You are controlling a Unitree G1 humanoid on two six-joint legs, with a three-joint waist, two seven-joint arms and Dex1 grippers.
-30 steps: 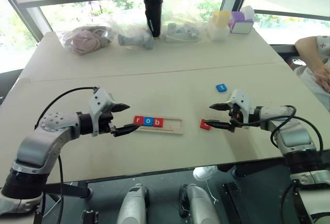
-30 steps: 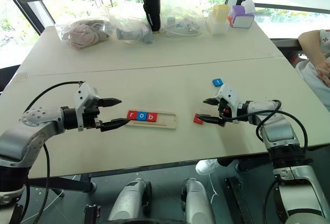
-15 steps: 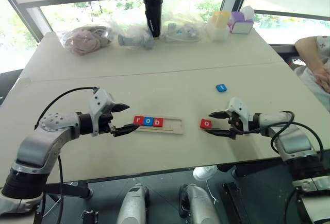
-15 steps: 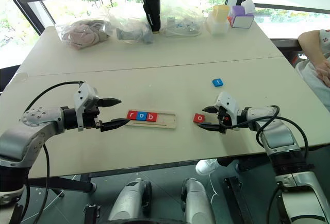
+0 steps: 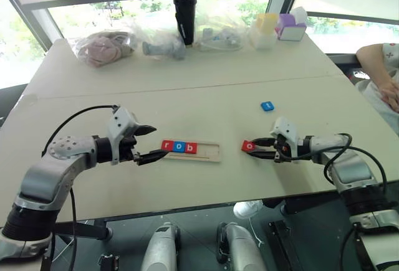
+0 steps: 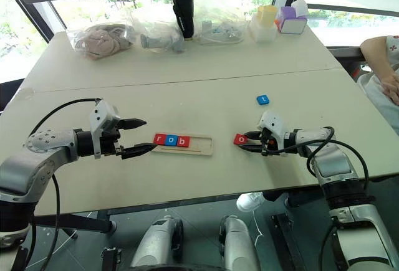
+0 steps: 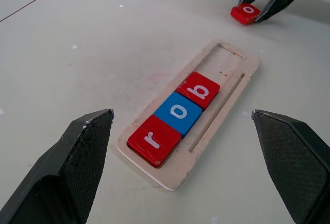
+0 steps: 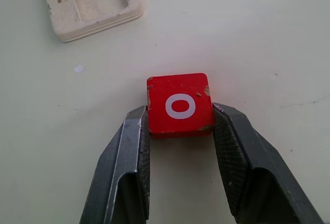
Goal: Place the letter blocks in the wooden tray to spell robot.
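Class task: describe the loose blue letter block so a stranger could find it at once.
Start at the wooden tray, then look right, past the right pincer closed on the red o block. Beyond lies the blue block, alone and untouched.

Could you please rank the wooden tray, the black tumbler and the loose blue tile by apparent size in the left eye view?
1. Wooden tray, about level with the black tumbler; the tumbler stands farther away, so this order is unsure.
2. Blue tile, clearly smallest.
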